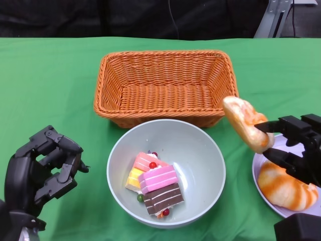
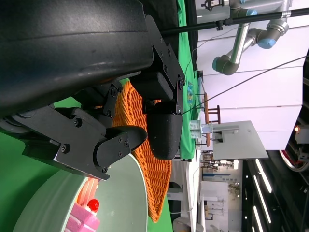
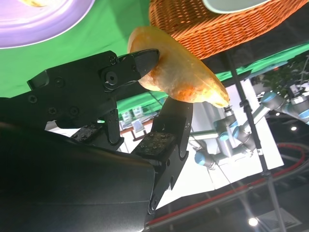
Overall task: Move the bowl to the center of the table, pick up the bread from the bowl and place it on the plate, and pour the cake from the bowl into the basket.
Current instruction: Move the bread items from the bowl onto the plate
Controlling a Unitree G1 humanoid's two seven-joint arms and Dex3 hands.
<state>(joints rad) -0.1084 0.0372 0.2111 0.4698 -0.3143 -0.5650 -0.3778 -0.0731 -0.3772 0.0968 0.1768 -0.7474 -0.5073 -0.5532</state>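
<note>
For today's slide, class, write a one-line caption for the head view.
Right hand carries a bread piece toward the purple plate; cake waits in the bowl.

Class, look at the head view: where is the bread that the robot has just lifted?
The bread is held in the air by the right hand, right of the bowl, above the plate edge.

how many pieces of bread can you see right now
2: one bread piece held up by the right robot hand, another bread piece lying on the purple plate.
</note>
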